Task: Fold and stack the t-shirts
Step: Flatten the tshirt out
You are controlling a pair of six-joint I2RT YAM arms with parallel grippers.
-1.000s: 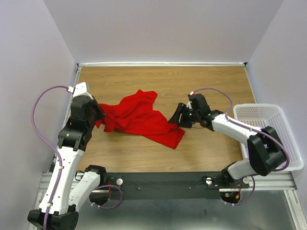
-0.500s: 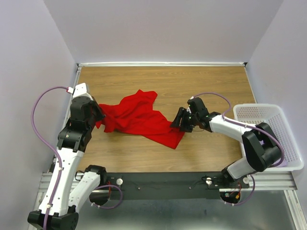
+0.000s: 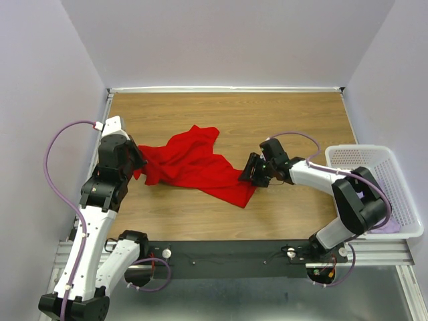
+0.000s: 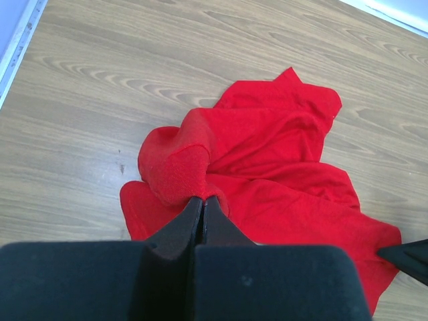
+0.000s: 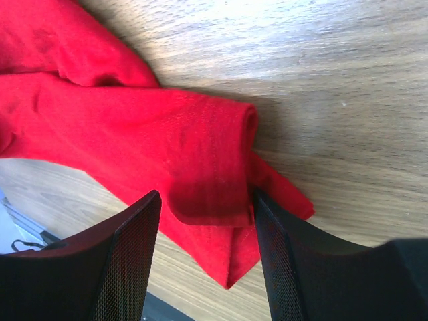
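A crumpled bright red t-shirt (image 3: 194, 164) lies on the wooden table left of centre. My left gripper (image 3: 138, 162) is at its left edge, and in the left wrist view its jaws (image 4: 202, 199) are shut on a bunched fold of the red t-shirt (image 4: 281, 154). My right gripper (image 3: 251, 172) is at the shirt's right corner. In the right wrist view it (image 5: 205, 195) is open, with a rolled hem of the red t-shirt (image 5: 134, 120) lying between its mesh-padded fingers (image 5: 134, 254). The hem touches the right finger.
A white lattice basket (image 3: 361, 148) stands at the table's right edge, behind the right arm's elbow. Bare wood stretches along the back and the front right. Walls close in on the left, back and right.
My right gripper has come down and a little nearer, onto the shirt's right corner, staying open. The left gripper and its hold on the shirt have not changed.
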